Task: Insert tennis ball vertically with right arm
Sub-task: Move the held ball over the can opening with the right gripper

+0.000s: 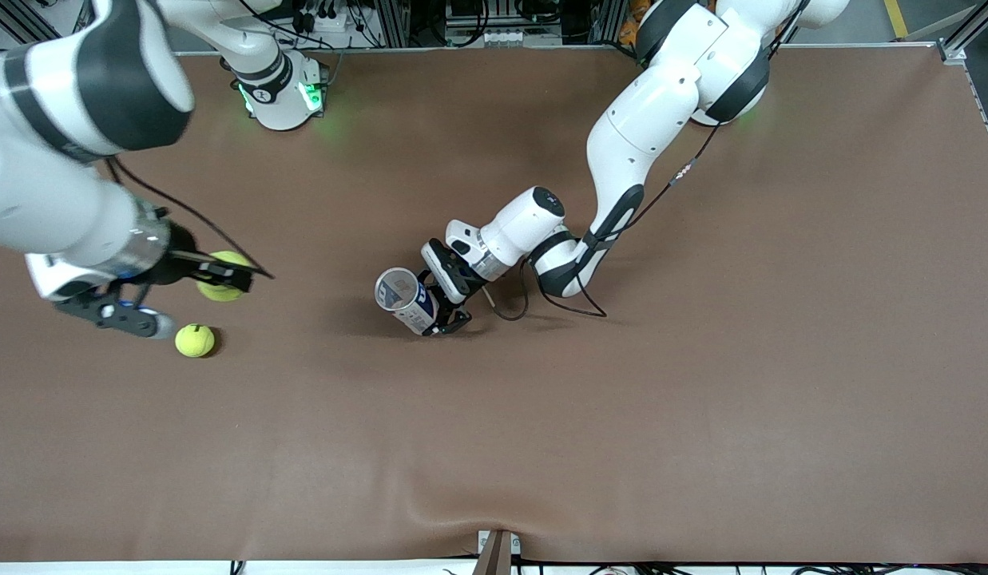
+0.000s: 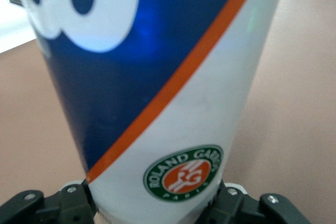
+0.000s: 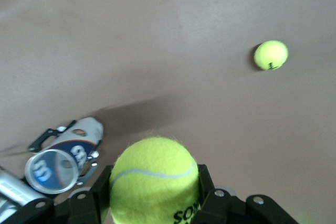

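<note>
Right claw [image 1: 222, 275], frame left, pinches tennis ball [image 1: 222, 275] aloft for insertion; left claw [image 1: 446, 307] clamps ball can [image 1: 404, 297], mouth up, centre frame.

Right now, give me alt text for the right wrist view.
The right gripper grips a fuzzy yellow tennis ball above a brown table. Below, the left gripper holds a blue-and-white ball can; a second yellow tennis ball lies apart.

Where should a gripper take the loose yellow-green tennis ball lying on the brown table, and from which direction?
Probably straight down from above, fingers closing across the widest part of the loose yellow-green felt tennis ball. It is round, so any finger orientation works, and it lies alone on the brown table with bare surface around it. The right gripper is already shut on another tennis ball, so that one goes first.
</note>
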